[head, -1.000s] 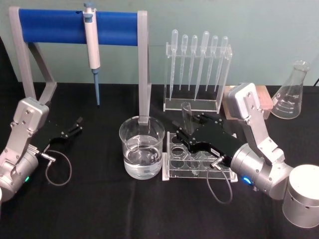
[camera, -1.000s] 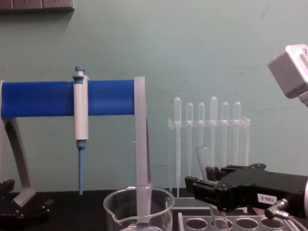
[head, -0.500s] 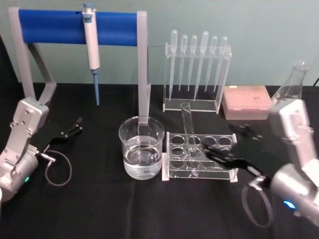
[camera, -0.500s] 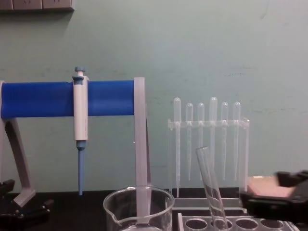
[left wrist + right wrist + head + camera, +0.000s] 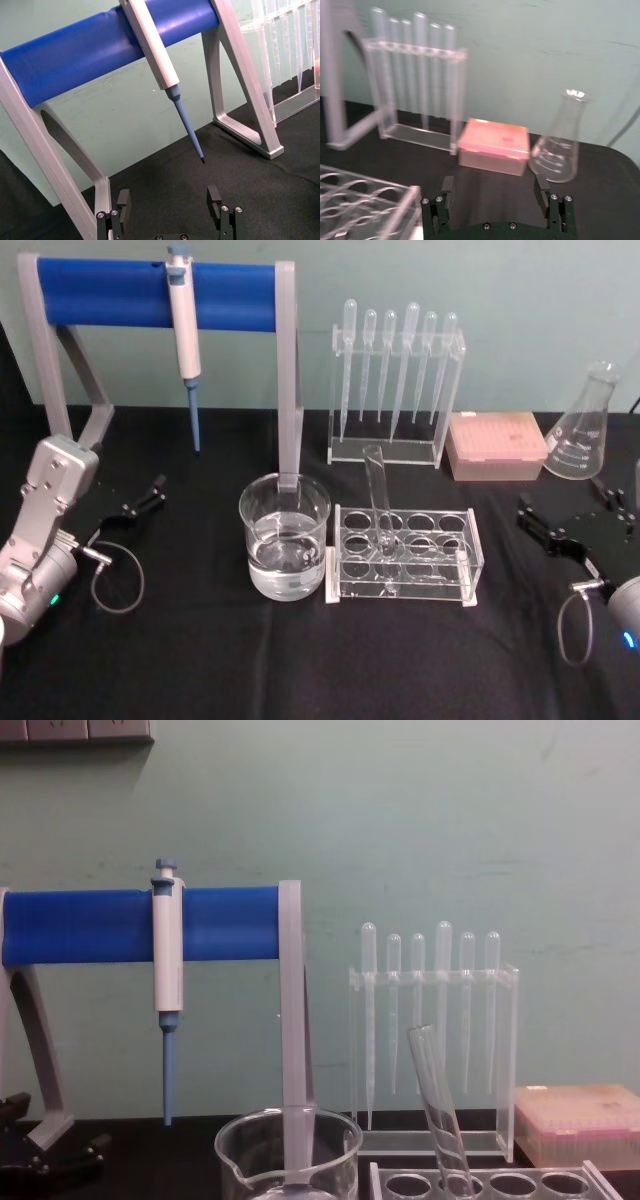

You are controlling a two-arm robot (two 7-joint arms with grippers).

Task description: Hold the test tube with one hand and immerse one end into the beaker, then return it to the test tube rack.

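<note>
The test tube [image 5: 380, 502] stands leaning in a hole of the clear rack [image 5: 462, 558], free of any grip; in the chest view the test tube [image 5: 437, 1110] tilts leftward at its rim. Just left of the rack sits the beaker [image 5: 285, 535], part-filled with clear liquid, and its rim shows low in the chest view [image 5: 290, 1135]. My right gripper [image 5: 567, 505] hovers open and empty far right of the rack; the right wrist view shows this gripper [image 5: 493, 190] with the rack corner [image 5: 367, 200] off to one side. My left gripper [image 5: 143, 498] rests open at the far left [image 5: 169, 200].
A blue-barred stand [image 5: 120, 292] holds a white-and-blue pipette [image 5: 184, 330] behind the beaker. A rack of plastic pipettes [image 5: 395, 380], a pink box [image 5: 495, 445] and a conical flask [image 5: 585, 425] line the back right. Black cloth covers the table.
My right gripper let go of the test tube and pulled back to the right edge. The tube stays leaning in the rack. The left arm has not moved.
</note>
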